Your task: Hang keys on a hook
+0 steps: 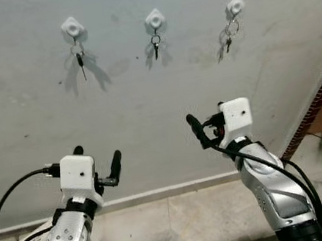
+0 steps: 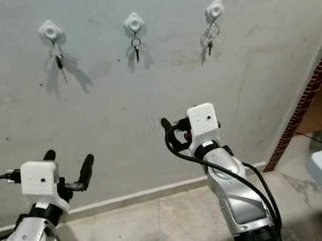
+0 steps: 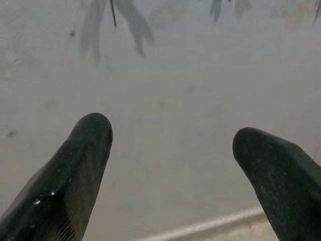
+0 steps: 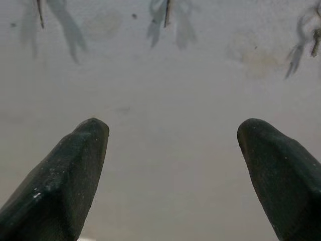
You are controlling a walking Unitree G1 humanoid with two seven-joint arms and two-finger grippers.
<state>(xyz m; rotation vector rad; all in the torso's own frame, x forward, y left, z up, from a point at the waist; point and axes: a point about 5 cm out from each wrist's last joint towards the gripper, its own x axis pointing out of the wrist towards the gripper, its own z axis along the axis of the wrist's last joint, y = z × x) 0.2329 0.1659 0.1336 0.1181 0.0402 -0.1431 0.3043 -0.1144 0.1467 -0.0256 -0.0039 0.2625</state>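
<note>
Head views: three hooks [image 1: 154, 17] on the far wall, keys [image 1: 155, 46] hanging from each. Left pincer [image 1: 98, 163] and right pincer [image 1: 208, 126] released, empty, well below. Wrist views: fingers [image 3: 75, 170] spread before wall. Probably best backed straight off, avoiding snagging keys.

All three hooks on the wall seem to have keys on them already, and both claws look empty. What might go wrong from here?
Two risks, as I judge it.
1. All three hooks, left, middle and right, hold keys, so pushing another set on might knock one off.
2. The left gripper and right gripper are open, empty and well below the hooks; reaching up could brush the hanging middle keys.
</note>
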